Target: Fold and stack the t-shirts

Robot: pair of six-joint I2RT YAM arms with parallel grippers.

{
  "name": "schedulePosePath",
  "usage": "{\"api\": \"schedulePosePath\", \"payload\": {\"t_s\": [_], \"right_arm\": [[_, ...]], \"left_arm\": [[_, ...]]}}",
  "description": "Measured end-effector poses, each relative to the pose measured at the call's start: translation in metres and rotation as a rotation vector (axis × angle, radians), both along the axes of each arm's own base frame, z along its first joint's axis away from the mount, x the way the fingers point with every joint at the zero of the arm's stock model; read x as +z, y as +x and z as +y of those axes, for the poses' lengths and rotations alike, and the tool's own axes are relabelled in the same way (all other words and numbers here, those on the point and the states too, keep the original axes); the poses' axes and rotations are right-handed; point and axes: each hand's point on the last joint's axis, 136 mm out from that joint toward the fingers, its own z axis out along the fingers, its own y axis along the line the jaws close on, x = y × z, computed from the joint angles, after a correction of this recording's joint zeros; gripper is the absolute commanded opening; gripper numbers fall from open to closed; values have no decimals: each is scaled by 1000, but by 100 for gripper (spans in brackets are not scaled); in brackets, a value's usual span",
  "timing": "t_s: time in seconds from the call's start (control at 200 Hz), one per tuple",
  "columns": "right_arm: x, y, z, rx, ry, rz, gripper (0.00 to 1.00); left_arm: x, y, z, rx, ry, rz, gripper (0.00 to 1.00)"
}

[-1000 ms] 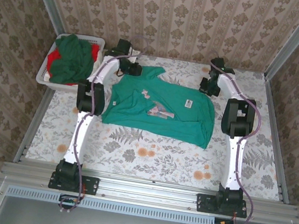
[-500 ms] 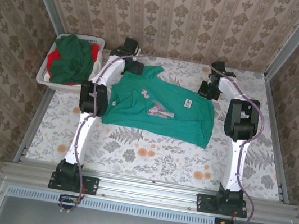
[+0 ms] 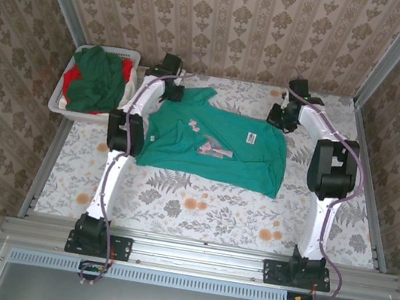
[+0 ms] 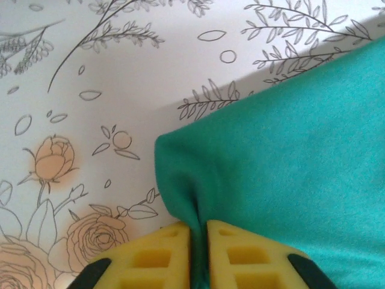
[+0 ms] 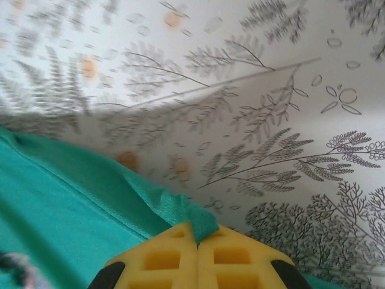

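**Top and wrist views, one moment.** We see a teal shirt (image 3: pixel 216 146) spread across the far half of the floral bench (image 3: pixel 198 207), lying between the two arms. Its irregular chest print (image 3: pixel 215 149) and white label (image 3: pixel 251 137) face up.

The left gripper (image 3: pixel 172 92) sits at the shirt's far left edge. In the left wrist view we find its yellow pads (image 4: pixel 162 259) pressed together, with a thin fold of teal cloth pinched between them. The cloth puckers toward the pinch and the rest lies on the bench.

The right gripper (image 3: pixel 281 119) sits at the far right corner of the shirt. In the right wrist view its pads (image 5: pixel 162 259) meet, and a small peak of the hem is caught at their tips. The hem rises from the bench to that point.

A white basket (image 3: pixel 60 97) stands at the far left of the bench, beside the left arm. It holds a dark green shirt (image 3: pixel 93 80) heaped over a red shirt (image 3: pixel 126 70).
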Motion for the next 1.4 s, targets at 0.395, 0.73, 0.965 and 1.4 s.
{"api": "schedulePosePath", "payload": {"t_s": [0.395, 0.73, 0.965, 1.4], "right_arm": [[30, -6, -8, 17, -43, -64, 0], [-17, -48, -30, -4, -19, 57, 0], [-26, -72, -21, 18, 28, 60, 0], [-48, -98, -19, 22, 39, 102, 0]], "left_arm": [[42, -45, 14, -26, -92, 68, 0], [113, -117, 21, -77, -190, -71, 0], [63, -168, 33, -57, -183, 5, 0], [40, -207, 48, -2, -178, 11, 0]]}}
